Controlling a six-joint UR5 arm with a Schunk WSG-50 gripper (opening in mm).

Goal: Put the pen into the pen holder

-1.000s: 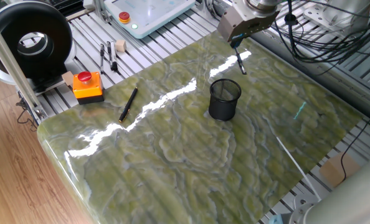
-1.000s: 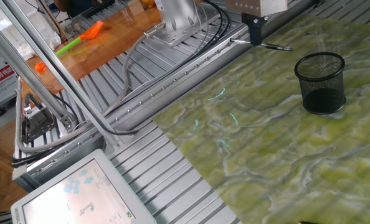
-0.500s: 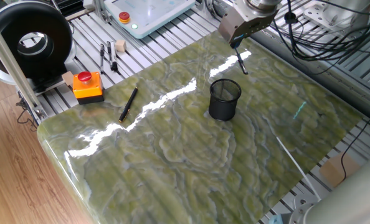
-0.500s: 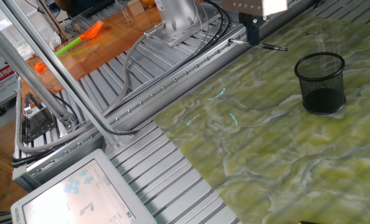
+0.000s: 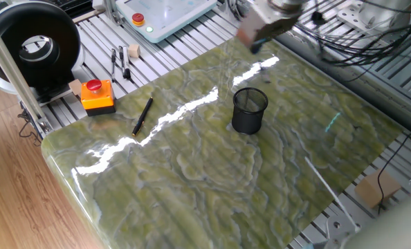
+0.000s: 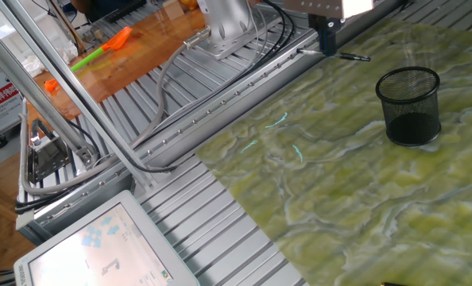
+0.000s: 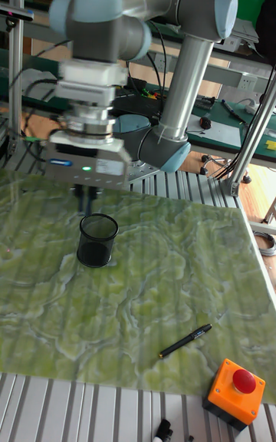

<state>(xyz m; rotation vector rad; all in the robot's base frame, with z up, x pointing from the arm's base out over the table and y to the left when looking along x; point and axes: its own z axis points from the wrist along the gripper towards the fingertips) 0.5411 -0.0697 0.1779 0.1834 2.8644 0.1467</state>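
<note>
**Pen held level in the air near the counter's far edge**

The pen lies roughly horizontal, clamped in the gripper, whose dark fingers close on it near its middle. In the other fixed view its ends stick out on both sides of the fingers, and it hangs over the seam where the green marbled counter meets the ribbed aluminium decking. In one fixed view the gripper is motion-blurred and the pen cannot be made out.

The pen holder stands upright on the counter, apart from the gripper and lower than it, mouth open and nothing inside. In the tall fixed view the gripper hangs just behind the pen holder.

Bare counter surrounds the holder on every side. A black pen lies flat well away, toward the counter's opposite edge, and an orange box with a red button sits just off that edge on the decking. Cables run along the decking beside the arm's base.
</note>
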